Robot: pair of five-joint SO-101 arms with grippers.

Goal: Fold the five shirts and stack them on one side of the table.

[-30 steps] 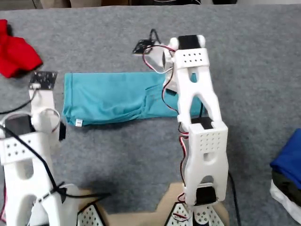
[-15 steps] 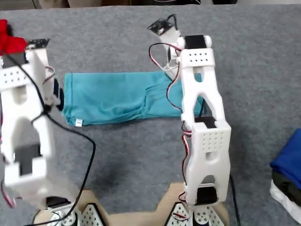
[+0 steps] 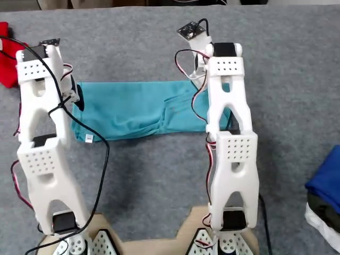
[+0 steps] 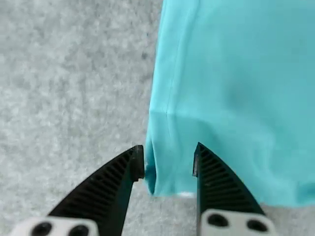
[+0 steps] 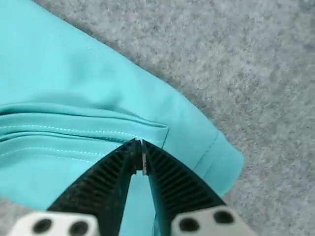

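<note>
Moved: left arm (image 3: 40,106) is being seen swung out from a tucked pose near the table's front edge to the left end of the shirt. The right arm (image 3: 226,106) is being seen shifted only slightly farther out.
Task thing: smooth teal knit shirt (image 3: 133,109), folded into a long band, is being left flat across the middle of the grey felt table cover (image 3: 159,175), between the two arms.
Left gripper (image 4: 168,160): is being held agape, jaws straddling one corner of the band's end hem. This is judged as being lined up for a pinch.
Right gripper (image 5: 139,155): is being held with jaws closed tip to tip over a stitched fold at the opposite end; whether cloth is being caught between them cannot be told.
Why so placed: both ends are being covered at once, probably so the band can be lifted and doubled over evenly.
Count: two arms and two grippers are being shown. One teal shirt is being worked, and one crumpled red cloth garment (image 3: 6,69) is lying at the far-left edge. One pile (image 3: 324,186) is sitting at the right edge, with blue, dark and white layers being shown — three garments at least, by judgement.
</note>
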